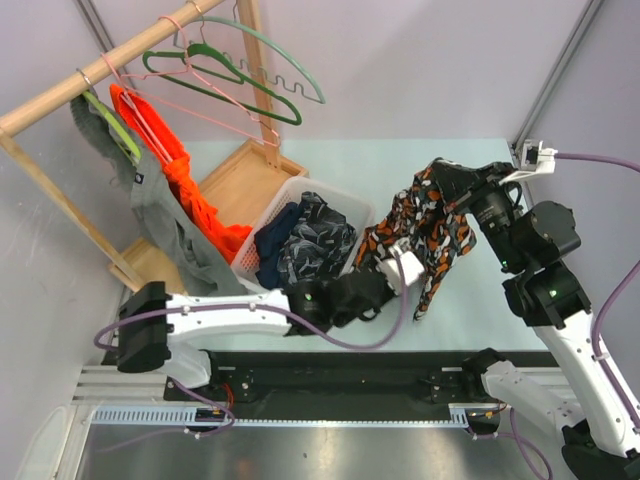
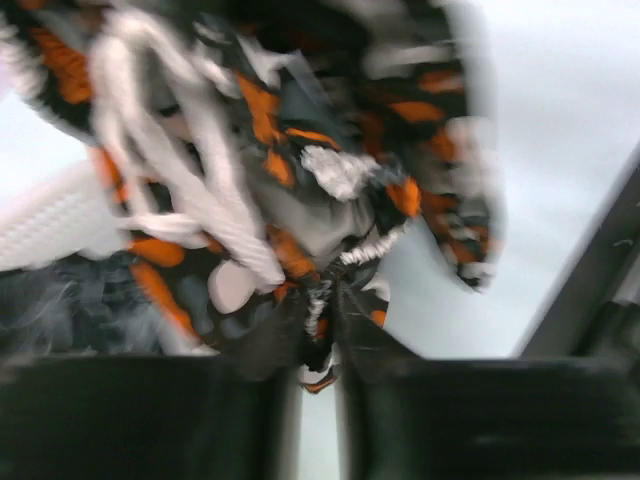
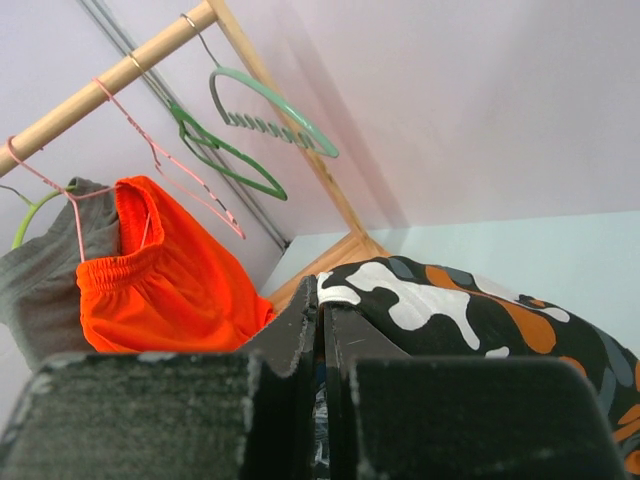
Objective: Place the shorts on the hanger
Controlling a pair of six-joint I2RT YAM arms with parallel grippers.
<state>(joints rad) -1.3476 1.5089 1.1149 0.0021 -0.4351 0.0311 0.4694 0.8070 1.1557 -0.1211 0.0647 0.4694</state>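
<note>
- Cloth of the shorts (image 1: 432, 225) hung in the air over the pale green table (image 1: 340, 165), a dark fabric printed with orange, white and grey blobs, draped from the right gripper (image 1: 455, 185) down toward the left gripper (image 1: 400, 268).
- The right gripper's fingers were pressed together in its wrist view, with the upper edge of the shorts pinched between them.
- The left gripper reached in from the left side, low and near the table's front edge, at the lower bunch of the shorts.
- Its wrist view was blurred; the two dark fingers (image 2: 200, 420) stood close together with a fold of the printed cloth caught in the narrow slot between them and a white drawstring hanging loose beside them.
- The pink wire hanger (image 3: 190, 185) hung bare on the wooden rail (image 1: 90, 75) at the far left, well apart from the shorts.
- On the same rail hung a dark green hanger (image 1: 270, 105), a pale green wavy-barred hanger (image 1: 290, 70), an orange garment (image 1: 185, 180) on another pink wire and a grey garment (image 1: 160, 215).
- A white basket (image 1: 300, 190) sat on the table between the rack and the shorts, holding dark blue-grey clothes (image 1: 310, 245).
</note>
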